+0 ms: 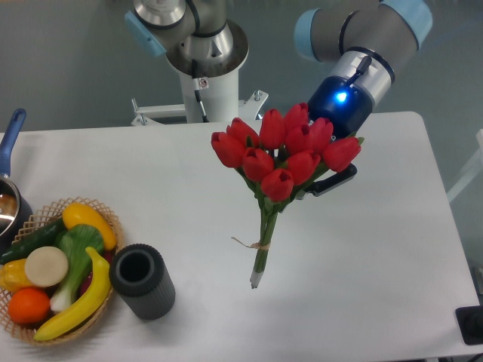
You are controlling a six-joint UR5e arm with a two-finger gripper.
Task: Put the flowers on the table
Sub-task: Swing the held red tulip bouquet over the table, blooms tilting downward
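Pincer [315,183] seemingly pinching the flowers [281,157] just under the blooms, though fingers mostly hidden, stems slanting down-left to a tip well above the table [377,249]; best lowered gently, laid flat, well clear of the dark cylinder [142,280].

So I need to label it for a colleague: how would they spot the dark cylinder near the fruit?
Start at the white table and go to the wicker basket at its front left. Just right of it stands the black ribbed cylinder, upright, open-topped and hollow, the only dark, non-food item there.
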